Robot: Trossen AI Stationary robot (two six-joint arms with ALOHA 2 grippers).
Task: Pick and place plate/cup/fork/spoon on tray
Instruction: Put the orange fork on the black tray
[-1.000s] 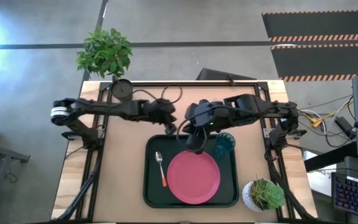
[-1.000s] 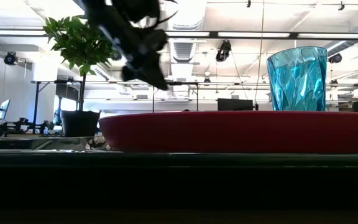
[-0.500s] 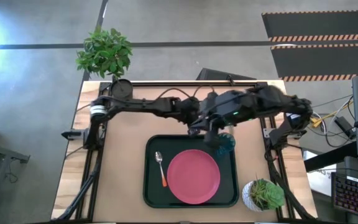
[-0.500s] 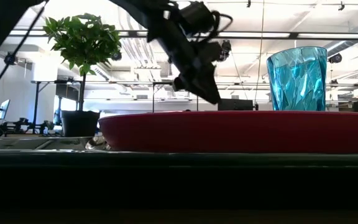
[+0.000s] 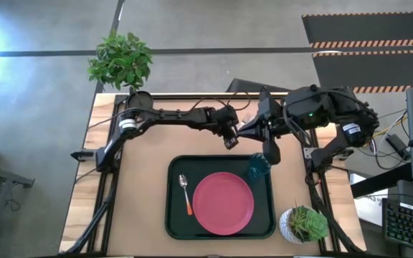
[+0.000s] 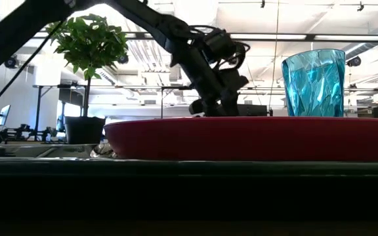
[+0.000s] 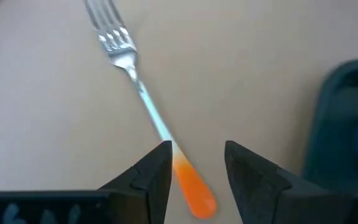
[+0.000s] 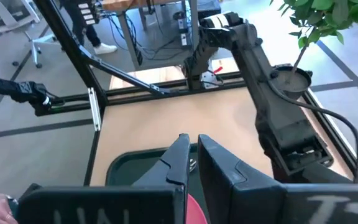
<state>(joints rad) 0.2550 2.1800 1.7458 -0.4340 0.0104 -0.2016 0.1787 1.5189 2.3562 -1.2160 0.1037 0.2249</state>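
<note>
The left end effector (image 7: 196,163), fingers spread wide over the fork (image 7: 143,101), could nudge it sideways when closing.

Showing on the counter (image 5: 142,201): one tray (image 5: 174,215), one plate (image 5: 223,203), one cup (image 5: 257,166), one spoon (image 5: 185,192), one fork (image 7: 146,107). Two potted plants (image 5: 121,59) standing by, and two arms working.

On the tray (image 5: 174,218) the plate (image 5: 223,203) lies in the middle, the spoon (image 5: 185,193) just to its left, the cup (image 5: 257,166) at the far right corner, while the fork (image 7: 148,112) lies on the table (image 5: 138,201) beyond the tray's far edge.
</note>
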